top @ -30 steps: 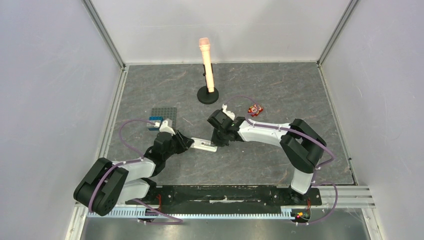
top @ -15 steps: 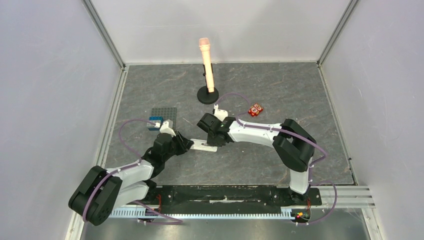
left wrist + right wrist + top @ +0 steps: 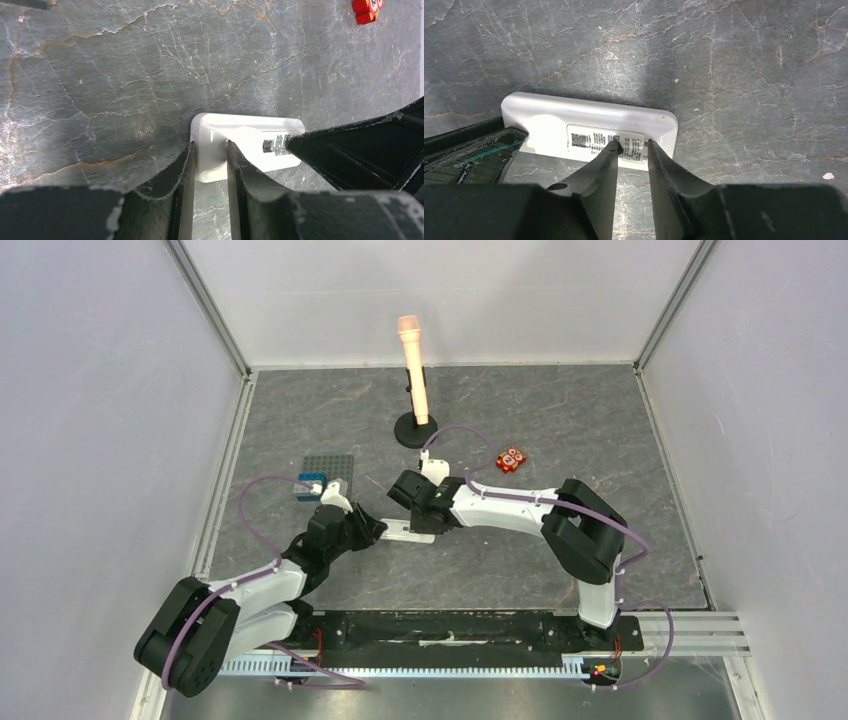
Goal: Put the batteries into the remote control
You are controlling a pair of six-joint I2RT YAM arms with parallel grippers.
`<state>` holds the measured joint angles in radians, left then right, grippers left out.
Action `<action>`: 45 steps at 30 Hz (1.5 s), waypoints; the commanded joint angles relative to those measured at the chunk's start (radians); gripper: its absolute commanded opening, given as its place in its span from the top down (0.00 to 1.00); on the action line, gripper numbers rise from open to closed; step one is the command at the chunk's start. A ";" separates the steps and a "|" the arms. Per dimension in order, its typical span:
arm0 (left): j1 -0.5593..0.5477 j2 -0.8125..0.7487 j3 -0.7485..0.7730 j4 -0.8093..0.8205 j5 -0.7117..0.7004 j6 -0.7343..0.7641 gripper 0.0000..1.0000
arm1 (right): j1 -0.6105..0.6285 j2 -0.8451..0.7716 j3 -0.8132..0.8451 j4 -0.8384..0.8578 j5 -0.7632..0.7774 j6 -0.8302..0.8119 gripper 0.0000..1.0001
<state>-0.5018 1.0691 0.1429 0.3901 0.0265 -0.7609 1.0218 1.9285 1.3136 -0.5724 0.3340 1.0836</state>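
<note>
The remote is lying flat on the table, roughly mid-table and near the arms, long axis running L-R in the top view; it is sitting label side up, w/ its button side hidden.

The left gripper is sitting at the remote's L end; its fingers are standing a narrow gap apart, one at the end edge, the other over the white body, w/ a strip of remote showing between them; whether they are clamping it or just resting on it, cannot tell.

The right gripper is reaching in from the R side and pointing down at the other end; its jaws are standing slightly parted, tips touching or just above the label near the remote's near edge, nothing pinched between them.

The two grippers are sitting close together over the remote, approx. tip to tip.

A mic is standing upright on a round base farther back; a red block is lying well R of the remote; a grey plate w/ a blue brick is sitting to the L, beyond the left wrist.
</note>
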 commanded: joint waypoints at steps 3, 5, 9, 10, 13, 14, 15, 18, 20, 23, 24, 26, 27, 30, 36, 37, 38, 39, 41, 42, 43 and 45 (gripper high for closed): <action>-0.054 -0.022 0.027 -0.079 0.166 0.038 0.72 | -0.005 0.133 -0.080 -0.042 0.061 -0.031 0.62; -0.053 -0.029 0.022 -0.083 0.170 0.037 0.70 | -0.005 0.094 -0.078 -0.027 0.062 -0.038 0.55; -0.054 -0.028 0.014 -0.084 0.179 0.019 0.69 | -0.007 0.007 -0.080 0.012 0.059 -0.048 0.44; -0.053 -0.025 0.014 -0.083 0.181 0.016 0.68 | -0.008 -0.006 -0.076 0.015 0.054 -0.053 0.42; -0.054 -0.014 0.017 -0.082 0.185 0.005 0.66 | -0.014 -0.045 -0.076 0.035 0.031 -0.066 0.39; -0.054 -0.012 0.019 -0.082 0.187 0.002 0.66 | -0.018 -0.054 -0.076 0.036 0.020 -0.068 0.39; -0.053 -0.010 0.021 -0.082 0.187 -0.002 0.66 | -0.020 -0.065 -0.079 0.041 0.013 -0.072 0.39; -0.053 -0.006 0.024 -0.082 0.188 -0.013 0.66 | -0.028 -0.099 -0.099 0.042 0.016 -0.076 0.38; -0.053 -0.007 0.027 -0.081 0.193 -0.025 0.65 | -0.034 -0.126 -0.121 0.042 0.025 -0.083 0.38; -0.054 -0.003 0.027 -0.056 0.225 -0.056 0.65 | -0.044 -0.161 -0.153 0.052 0.045 -0.114 0.41; -0.054 0.000 0.026 -0.046 0.235 -0.073 0.65 | -0.046 -0.168 -0.157 0.057 0.054 -0.135 0.43; -0.056 0.005 0.019 -0.021 0.256 -0.106 0.65 | -0.049 -0.170 -0.160 0.058 0.065 -0.171 0.46; -0.055 0.006 0.017 -0.012 0.263 -0.122 0.66 | -0.052 -0.170 -0.160 0.060 0.064 -0.191 0.49; -0.063 0.015 0.002 0.023 0.278 -0.175 0.66 | -0.054 -0.161 -0.155 0.058 0.062 -0.232 0.53; -0.072 0.035 0.001 0.033 0.258 -0.224 0.67 | -0.054 -0.163 -0.134 0.054 0.057 -0.305 0.54; -0.073 0.038 0.002 0.032 0.255 -0.232 0.67 | -0.054 -0.163 -0.130 0.054 0.050 -0.321 0.54; -0.073 0.043 0.004 0.032 0.253 -0.239 0.67 | -0.054 -0.163 -0.124 0.052 0.041 -0.336 0.54; -0.073 0.047 0.006 0.025 0.248 -0.244 0.67 | -0.054 -0.163 -0.124 0.048 0.038 -0.346 0.53; -0.075 0.050 0.013 0.004 0.236 -0.248 0.67 | -0.054 -0.164 -0.128 0.049 0.023 -0.373 0.53; -0.075 0.050 0.015 -0.005 0.229 -0.250 0.67 | -0.054 -0.163 -0.130 0.049 0.016 -0.379 0.53; -0.075 0.049 0.015 -0.009 0.224 -0.252 0.67 | -0.055 -0.166 -0.136 0.054 0.004 -0.394 0.53; -0.075 0.045 0.015 -0.017 0.216 -0.254 0.67 | -0.054 -0.168 -0.150 0.072 -0.015 -0.417 0.56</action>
<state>-0.5682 1.1110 0.1421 0.3611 0.2447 -0.9691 0.9722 1.7828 1.1660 -0.4774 0.3332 0.7513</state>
